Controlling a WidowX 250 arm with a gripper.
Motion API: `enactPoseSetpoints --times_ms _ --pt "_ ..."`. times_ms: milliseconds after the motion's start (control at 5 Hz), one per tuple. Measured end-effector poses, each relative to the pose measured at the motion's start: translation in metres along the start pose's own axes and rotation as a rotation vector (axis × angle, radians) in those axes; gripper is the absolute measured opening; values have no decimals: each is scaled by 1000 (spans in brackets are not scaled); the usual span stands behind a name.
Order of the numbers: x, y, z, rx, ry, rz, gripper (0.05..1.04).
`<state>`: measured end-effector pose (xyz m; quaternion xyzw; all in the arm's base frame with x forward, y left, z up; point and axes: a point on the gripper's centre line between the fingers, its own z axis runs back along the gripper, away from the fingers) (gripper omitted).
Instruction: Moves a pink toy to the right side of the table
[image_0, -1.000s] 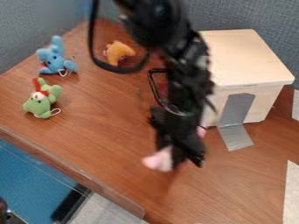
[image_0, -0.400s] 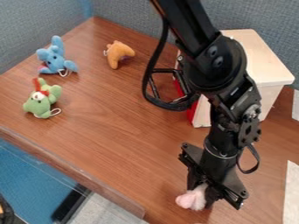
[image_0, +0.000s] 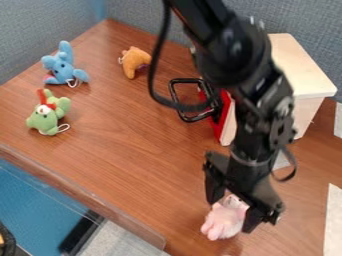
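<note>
At the lower right of the table, my gripper (image_0: 232, 209) hangs low with its two fingers spread apart, one to the upper left of the pink toy (image_0: 223, 220) and one to its right. The toy's near part sticks out toward the front edge, and its white-and-pink upper part lies between the fingers. Whether either finger touches it, I cannot tell.
A blue toy (image_0: 61, 65) and a green toy (image_0: 44, 118) lie at the left, an orange toy (image_0: 134, 61) at the back. Behind the arm stands a wooden box (image_0: 304, 75) with a red front (image_0: 223, 119) and black handle.
The arm and the pink toy have moved right and toward the front edge. Since the middle frame, the gripper's fingers have parted and more of the toy shows.
</note>
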<state>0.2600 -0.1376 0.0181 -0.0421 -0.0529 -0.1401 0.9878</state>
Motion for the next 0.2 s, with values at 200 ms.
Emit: enactPoseSetpoints --times_ms 200 --pt "5 -6 37 -4 -91 -15 1002"
